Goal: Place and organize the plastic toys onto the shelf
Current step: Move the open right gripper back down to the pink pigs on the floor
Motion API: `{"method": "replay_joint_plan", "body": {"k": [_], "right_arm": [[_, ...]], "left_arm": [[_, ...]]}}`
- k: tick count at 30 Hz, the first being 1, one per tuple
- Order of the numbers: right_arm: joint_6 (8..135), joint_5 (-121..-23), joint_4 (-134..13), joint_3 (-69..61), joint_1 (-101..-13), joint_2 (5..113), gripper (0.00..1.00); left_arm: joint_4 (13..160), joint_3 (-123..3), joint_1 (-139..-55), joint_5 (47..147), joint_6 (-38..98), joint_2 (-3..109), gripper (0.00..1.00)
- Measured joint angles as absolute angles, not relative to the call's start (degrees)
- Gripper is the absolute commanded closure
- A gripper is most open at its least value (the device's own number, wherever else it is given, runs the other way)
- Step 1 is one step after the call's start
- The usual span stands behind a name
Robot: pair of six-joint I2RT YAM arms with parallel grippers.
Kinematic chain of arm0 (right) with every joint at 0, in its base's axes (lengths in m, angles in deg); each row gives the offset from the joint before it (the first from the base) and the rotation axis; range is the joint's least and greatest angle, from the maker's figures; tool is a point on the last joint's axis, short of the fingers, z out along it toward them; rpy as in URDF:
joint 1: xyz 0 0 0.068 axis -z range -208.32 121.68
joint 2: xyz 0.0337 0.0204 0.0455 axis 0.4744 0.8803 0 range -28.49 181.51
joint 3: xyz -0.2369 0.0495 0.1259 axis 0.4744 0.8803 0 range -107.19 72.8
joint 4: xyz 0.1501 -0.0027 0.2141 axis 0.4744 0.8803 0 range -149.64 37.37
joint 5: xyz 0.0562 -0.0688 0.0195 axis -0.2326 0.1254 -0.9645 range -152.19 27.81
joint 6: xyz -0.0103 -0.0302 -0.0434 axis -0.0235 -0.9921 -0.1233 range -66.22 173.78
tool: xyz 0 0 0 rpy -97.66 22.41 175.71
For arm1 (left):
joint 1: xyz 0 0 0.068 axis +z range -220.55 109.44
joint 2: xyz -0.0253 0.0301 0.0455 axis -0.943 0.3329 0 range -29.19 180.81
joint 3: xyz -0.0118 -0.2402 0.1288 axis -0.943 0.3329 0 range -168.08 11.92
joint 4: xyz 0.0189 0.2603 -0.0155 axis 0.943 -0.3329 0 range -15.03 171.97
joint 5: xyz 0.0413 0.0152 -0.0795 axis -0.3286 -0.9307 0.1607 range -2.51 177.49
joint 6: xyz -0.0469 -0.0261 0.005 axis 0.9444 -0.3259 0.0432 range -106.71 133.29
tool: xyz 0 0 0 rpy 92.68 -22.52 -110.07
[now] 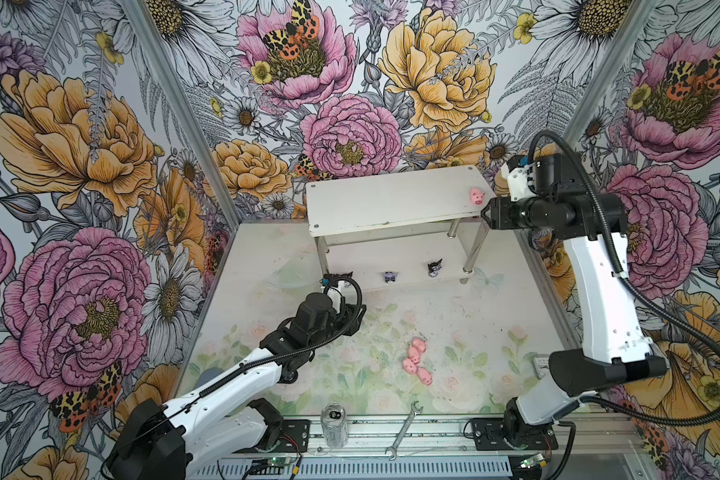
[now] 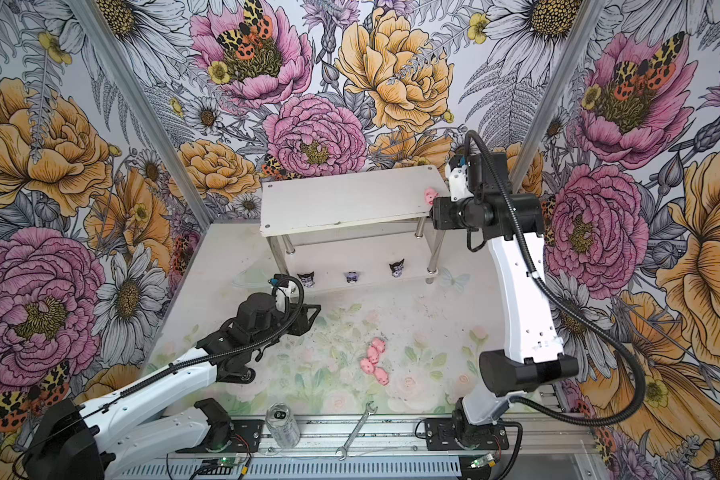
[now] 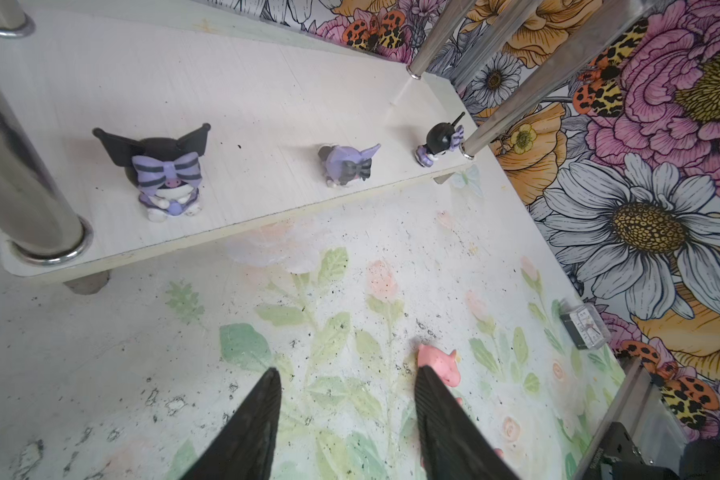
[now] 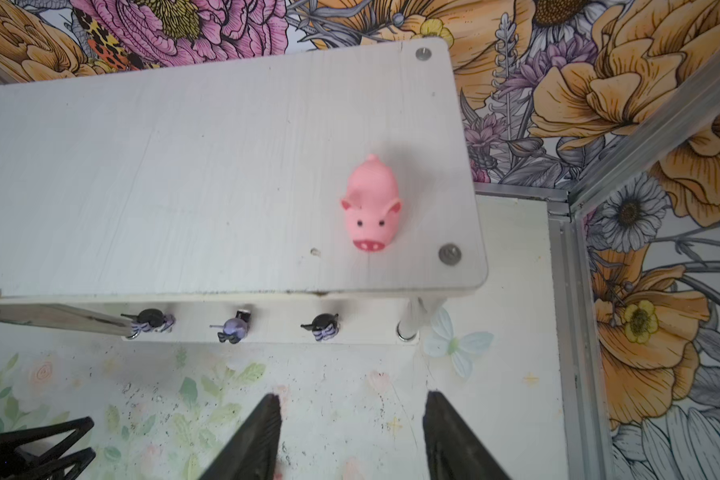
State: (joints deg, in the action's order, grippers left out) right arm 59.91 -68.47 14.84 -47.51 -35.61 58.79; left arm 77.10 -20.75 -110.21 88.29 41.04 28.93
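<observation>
Overhead, in both top views, the shelf (image 1: 391,203) is standing on the table (image 1: 495,332); one pink pig (image 1: 477,196) is lying at the right end of its upper tier, long axis running front to back, while three figurines (image 1: 389,277) are lining the lower tier and four pigs (image 1: 416,359) are clustering on the table. From the left wrist, the left gripper (image 3: 346,390) is hovering over the table, jaws spread and empty. From the right wrist, the right gripper (image 4: 352,415) is showing jaws equally spread and empty, the pink pig's snout pointing toward it.
</observation>
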Motion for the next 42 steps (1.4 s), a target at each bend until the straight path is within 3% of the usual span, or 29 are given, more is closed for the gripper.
{"method": "replay_joint_plan", "body": {"k": [9, 12, 15, 18, 21, 27, 42], "right_arm": [[69.95, -61.28, 2.87, 1.06, -57.62, 31.71, 0.56], [75.50, -60.25, -2.14, 14.39, -64.18, 28.61, 0.61], [80.72, -60.32, -8.39, 25.28, -70.04, 27.71, 0.72], [85.40, -61.70, -15.71, 33.63, -74.65, 28.67, 0.72], [89.07, -62.48, -19.89, 37.65, -78.03, 31.19, 0.57], [93.07, -62.02, -24.39, 38.70, -84.61, 33.94, 0.44], [96.39, -56.01, -26.36, 38.83, -87.67, 43.25, 0.49]], "left_arm": [[77.19, -20.33, -115.07, 88.26, 41.13, 34.51, 0.50], [77.98, -20.31, -115.07, 88.26, 41.50, 37.50, 0.53], [78.83, -20.33, -115.29, 88.42, 41.98, 40.13, 0.55], [79.99, -20.33, -115.35, 88.64, 42.42, 42.35, 0.56], [81.00, -20.51, -115.44, 89.05, 42.98, 44.52, 0.56], [81.54, -21.84, -115.44, 89.77, 43.22, 47.53, 0.57], [82.26, -22.69, -112.86, 93.14, 43.18, 48.28, 0.57]]}}
